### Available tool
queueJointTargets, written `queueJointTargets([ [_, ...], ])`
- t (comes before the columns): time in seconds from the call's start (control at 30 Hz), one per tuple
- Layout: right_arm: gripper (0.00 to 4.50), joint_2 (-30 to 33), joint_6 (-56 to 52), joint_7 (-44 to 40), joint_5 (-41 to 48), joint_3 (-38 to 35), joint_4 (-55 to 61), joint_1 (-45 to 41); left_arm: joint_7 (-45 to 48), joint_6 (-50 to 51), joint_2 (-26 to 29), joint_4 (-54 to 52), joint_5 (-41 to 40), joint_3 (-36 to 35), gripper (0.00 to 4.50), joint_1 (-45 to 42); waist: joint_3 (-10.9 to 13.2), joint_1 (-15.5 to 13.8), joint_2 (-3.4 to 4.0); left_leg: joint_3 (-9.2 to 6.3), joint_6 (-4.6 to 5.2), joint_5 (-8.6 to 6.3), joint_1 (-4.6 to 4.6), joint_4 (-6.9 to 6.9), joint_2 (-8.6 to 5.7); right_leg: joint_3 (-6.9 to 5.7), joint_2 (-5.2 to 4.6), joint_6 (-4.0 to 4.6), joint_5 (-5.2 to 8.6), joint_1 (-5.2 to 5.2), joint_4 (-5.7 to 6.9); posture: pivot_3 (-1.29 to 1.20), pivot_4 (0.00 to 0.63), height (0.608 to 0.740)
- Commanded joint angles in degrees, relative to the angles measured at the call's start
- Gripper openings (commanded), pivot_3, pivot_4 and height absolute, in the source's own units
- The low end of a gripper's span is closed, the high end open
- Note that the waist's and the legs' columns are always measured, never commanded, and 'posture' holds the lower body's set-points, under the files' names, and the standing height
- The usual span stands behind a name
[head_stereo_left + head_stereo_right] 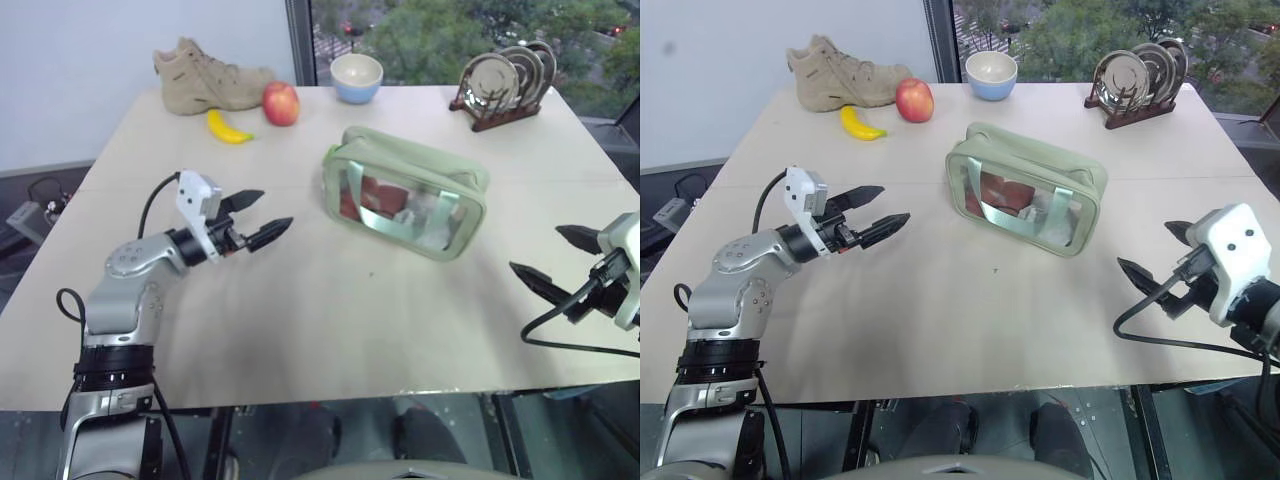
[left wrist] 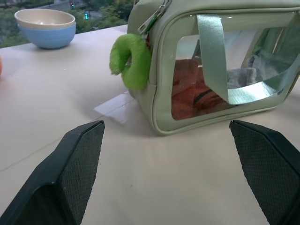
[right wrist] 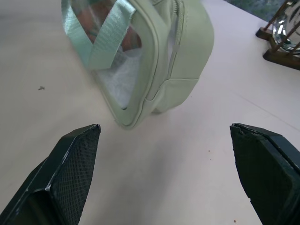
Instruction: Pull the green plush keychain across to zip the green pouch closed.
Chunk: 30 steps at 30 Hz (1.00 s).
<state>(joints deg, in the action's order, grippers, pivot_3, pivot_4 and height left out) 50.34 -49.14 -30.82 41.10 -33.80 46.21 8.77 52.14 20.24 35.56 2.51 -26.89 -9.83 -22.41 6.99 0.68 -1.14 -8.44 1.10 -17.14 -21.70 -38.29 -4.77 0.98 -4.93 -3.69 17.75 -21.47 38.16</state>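
Nearest, at about four o'clock on the table (image 1: 940,330), the right gripper (image 1: 1152,255) hangs above the surface with its two black fingers spread wide and nothing between them, aimed toward the middle. At roughly nine o'clock the left gripper (image 1: 263,216) is likewise released, fingers splayed and empty, pointing across at the bag and well apart from it.

Just past the table's centre stands the green pouch (image 1: 405,190), upright on its base, its clear window and a strap handle facing the near edge, something reddish showing through. The green plush keychain (image 2: 131,60) dangles from the zip pull at the pouch's end nearer the left gripper (the left wrist view shows it curled against that end wall, touching it).

Farther back, around eleven o'clock, a yellow banana (image 1: 228,128) and a red apple (image 1: 281,103) lie beside a tan boot (image 1: 208,76). At twelve sits a blue-and-cream bowl (image 1: 356,77), and at one o'clock a wooden rack of metal plates (image 1: 506,78).
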Motion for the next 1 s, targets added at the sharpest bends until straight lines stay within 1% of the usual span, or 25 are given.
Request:
queueJointTargets([
  [0.03, 4.50, 1.6, 2.1, 0.9, -1.6, 2.2, 1.3, -4.0, 0.6, -1.4, -0.1, -0.5, 0.1, 0.2, 4.48, -0.5, 0.0, 0.2, 0.00, 0.03, 0.00, 0.00, 0.01, 0.00, 0.00, -0.01, 0.01, 0.00, 0.00, -0.01, 0.01, 0.00, 0.150, 0.740],
  [0.1, 4.50, 2.3, 2.1, 1.5, -1.9, 6.4, 0.7, -8.8, 3.1, -2.6, 0.0, -0.8, -0.8, 0.2, 4.48, 0.1, 0.0, 0.5, 0.01, 0.03, 0.00, 0.00, 0.01, 0.00, 0.01, -0.01, 0.01, 0.00, 0.00, -0.02, 0.02, 0.00, 0.150, 0.740],
  [0.17, 4.50, 2.4, 0.6, 2.7, -1.9, 12.7, -0.8, -16.5, 7.3, -3.2, 0.4, -1.6, -2.8, 0.2, 4.48, 1.0, 0.0, 0.6, 0.02, 0.10, 0.00, 0.00, 0.04, 0.00, 0.03, -0.02, 0.02, 0.00, 0.00, -0.04, 0.04, 0.00, 0.150, 0.740],
  [0.23, 4.50, 1.8, -3.0, 4.1, -2.0, 19.7, -3.3, -26.0, 10.8, -2.6, 1.1, -2.8, -4.9, 0.1, 4.48, 1.9, 0.0, 0.7, 0.03, 0.06, -0.01, 0.00, 0.03, 0.00, 0.04, -0.02, 0.02, 0.00, 0.00, -0.05, 0.04, 0.00, 0.150, 0.740],
  [0.33, 4.50, -0.7, -6.2, 4.4, -4.3, 29.5, -9.6, -38.8, 13.3, -2.7, 2.0, -3.3, -5.8, -0.1, 4.48, 2.5, 0.0, 1.3, 0.05, 0.04, -0.01, 0.00, -0.03, 0.00, 0.03, 0.00, -0.01, 0.00, 0.00, -0.09, -0.01, 0.00, 0.150, 0.740],
  [0.4, 4.50, -2.7, -5.6, 3.3, -6.9, 34.6, -14.6, -45.1, 13.3, -2.7, 2.2, -3.3, -5.8, -0.5, 4.48, 2.5, 0.0, 1.3, 0.04, -0.01, -0.01, 0.00, -0.05, 0.01, 0.03, -0.02, -0.01, 0.00, 0.00, -0.09, -0.05, 0.00, 0.150, 0.740],
  [0.47, 4.50, -4.5, -4.5, 2.2, -9.1, 38.0, -19.5, -49.3, 13.0, -3.0, 2.2, -3.7, -5.7, -0.8, 4.48, 3.0, 0.0, 1.2, 0.03, -0.12, -0.01, 0.00, -0.12, 0.01, 0.00, -0.12, -0.05, 0.01, 0.00, -0.17, -0.07, 0.00, 0.150, 0.740],
  [0.57, 4.50, -5.5, -0.6, -1.4, -13.5, 42.8, -25.6, -52.1, 11.6, -2.9, 2.1, -5.4, -5.9, -1.8, 4.48, 4.6, 0.0, 1.4, 0.04, -0.13, 0.00, 0.00, -0.22, 0.02, -0.10, -0.12, -0.12, 0.01, 0.00, -0.23, -0.08, 0.00, 0.150, 0.740],
  [0.73, 4.50, -9.4, 6.2, -6.3, -19.0, 47.5, -36.0, -56.1, 8.9, -2.6, 1.4, -9.1, -6.2, -3.2, 4.48, 8.3, 0.0, 2.0, 0.05, -0.12, 0.01, -0.01, -0.20, 0.03, -0.10, -0.12, -0.13, 0.01, 0.00, -0.27, -0.09, 0.00, 0.150, 0.740],
  [0.77, 3.99, -10.1, 7.5, -7.4, -19.9, 48.0, -37.9, -56.9, 8.4, -2.5, 1.3, -10.0, -6.4, -3.5, 4.50, 9.2, 0.0, 2.3, 0.06, -0.09, 0.01, 0.00, -0.17, 0.03, -0.07, -0.12, -0.10, 0.01, 0.00, -0.27, -0.07, 0.00, 0.150, 0.740],
  [0.83, 3.18, -11.4, 9.9, -9.8, -21.4, 48.5, -40.8, -58.5, 7.2, -2.3, 1.2, -11.8, -6.7, -4.4, 4.50, 10.8, 0.0, 2.5, 0.05, -0.12, 0.00, 0.00, -0.14, 0.03, -0.04, -0.05, -0.07, 0.01, 0.00, -0.26, -0.03, 0.00, 0.150, 0.740],
  [0.87, 2.71, -11.9, 10.9, -11.0, -22.0, 48.6, -41.9, -59.1, 6.6, -2.1, 1.2, -12.5, -6.9, -4.9, 4.50, 11.5, 0.0, 2.6, 0.06, -0.11, 0.00, 0.00, -0.13, 0.01, -0.04, -0.04, -0.07, 0.01, 0.00, -0.26, -0.02, 0.00, 0.150, 0.740],
  [0.9, 2.41, -12.2, 12.3, -12.2, -22.7, 48.8, -42.7, -59.6, 6.1, -2.1, 1.2, -13.1, -7.1, -5.3, 4.50, 12.2, 0.0, 2.7, 0.05, -0.09, 0.00, 0.00, -0.11, 0.00, -0.04, -0.02, -0.07, 0.01, 0.00, -0.26, 0.02, 0.00, 0.150, 0.740],
  [1.0, 1.03, -13.3, 18.3, -18.8, -23.3, 49.4, -44.7, -60.4, 4.7, -2.0, 1.1, -14.8, -7.4, -5.8, 4.50, 14.1, 0.0, 3.1, 0.06, -0.04, 0.00, 0.00, -0.07, 0.00, -0.04, 0.02, -0.07, 0.01, 0.00, -0.26, 0.07, 0.00, 0.150, 0.740],
])
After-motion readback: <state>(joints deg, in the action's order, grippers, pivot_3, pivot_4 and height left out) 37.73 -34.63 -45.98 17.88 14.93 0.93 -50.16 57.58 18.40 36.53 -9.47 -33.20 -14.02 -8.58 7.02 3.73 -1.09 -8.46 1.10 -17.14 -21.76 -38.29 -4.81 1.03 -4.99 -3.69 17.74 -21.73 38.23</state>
